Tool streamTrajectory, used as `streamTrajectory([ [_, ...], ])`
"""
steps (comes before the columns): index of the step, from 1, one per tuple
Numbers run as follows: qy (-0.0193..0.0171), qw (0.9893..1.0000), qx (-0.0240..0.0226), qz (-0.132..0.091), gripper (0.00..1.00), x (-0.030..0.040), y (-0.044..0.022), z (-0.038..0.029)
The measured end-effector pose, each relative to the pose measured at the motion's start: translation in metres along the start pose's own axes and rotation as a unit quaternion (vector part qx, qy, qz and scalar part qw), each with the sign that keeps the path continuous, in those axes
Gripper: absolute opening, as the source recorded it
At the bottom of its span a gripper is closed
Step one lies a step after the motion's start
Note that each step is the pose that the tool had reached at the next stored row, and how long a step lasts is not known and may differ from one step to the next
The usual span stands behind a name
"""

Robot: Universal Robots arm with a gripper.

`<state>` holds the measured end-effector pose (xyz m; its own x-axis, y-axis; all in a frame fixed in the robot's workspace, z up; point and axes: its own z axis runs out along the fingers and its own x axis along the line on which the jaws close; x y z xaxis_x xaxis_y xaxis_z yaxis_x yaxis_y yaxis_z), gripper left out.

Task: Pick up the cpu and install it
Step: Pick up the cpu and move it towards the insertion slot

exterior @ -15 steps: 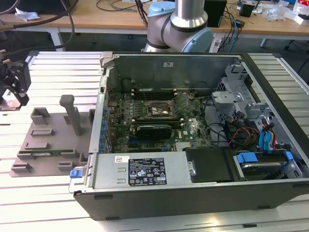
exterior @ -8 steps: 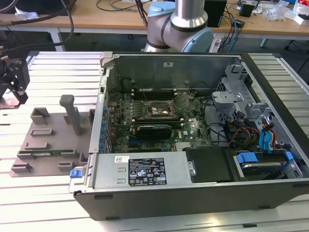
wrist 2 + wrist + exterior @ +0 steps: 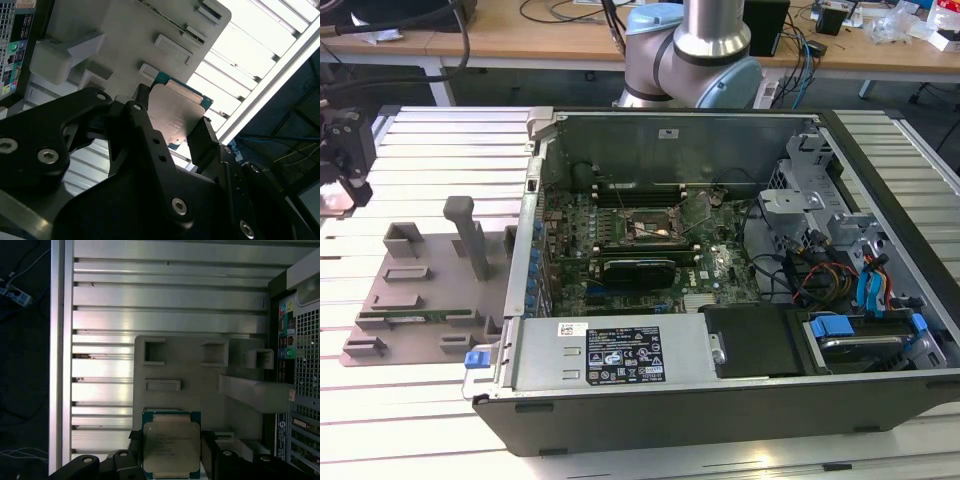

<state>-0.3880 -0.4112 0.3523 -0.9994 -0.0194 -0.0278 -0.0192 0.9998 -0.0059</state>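
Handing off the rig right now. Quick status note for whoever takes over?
Gripper: shut on the cpu, held above the grey fixture tray, on the exterior view's left of the computer case.
Done: cpu picked up.
Left: install. The cpu is not yet at the socket on the motherboard inside the case.

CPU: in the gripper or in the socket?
In the gripper: both wrist views show it clamped on opposite edges of the cpu.
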Motion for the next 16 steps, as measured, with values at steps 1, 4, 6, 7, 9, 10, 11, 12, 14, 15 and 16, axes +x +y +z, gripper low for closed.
streamTrajectory([
  [1,0.0,1.0,0.0,0.0,0.55,0.0,0.0,-0.0012],
  [4,0.0,1.0,0.0,0.0,0.55,-0.0001,0.0,-0.0043],
  [6,0.0,1.0,0.0,0.0,0.55,-0.0002,0.0,-0.0059],
  [7,0.0,1.0,0.0,0.0,0.55,-0.0002,0.0,-0.0079],
  [9,0.0,1.0,0.0,0.0,0.55,-0.0003,0.0,-0.0111],
  [10,0.0,1.0,0.0,0.0,0.55,-0.0004,0.0,-0.0128],
  [11,0.0,1.0,0.0,0.0,0.55,-0.0004,0.0,-0.014],
  [12,0.0,1.0,0.0,0.0,0.55,-0.0004,0.0,-0.0159],
  [14,0.0,1.0,0.0,0.0,0.55,-0.0009,-0.0001,-0.0313],
  [15,0.0,1.0,0.0,0.0,0.55,-0.0009,-0.0001,-0.0325],
  [16,0.0,1.0,0.0,0.0,0.55,-0.0009,-0.0001,-0.0332],
])
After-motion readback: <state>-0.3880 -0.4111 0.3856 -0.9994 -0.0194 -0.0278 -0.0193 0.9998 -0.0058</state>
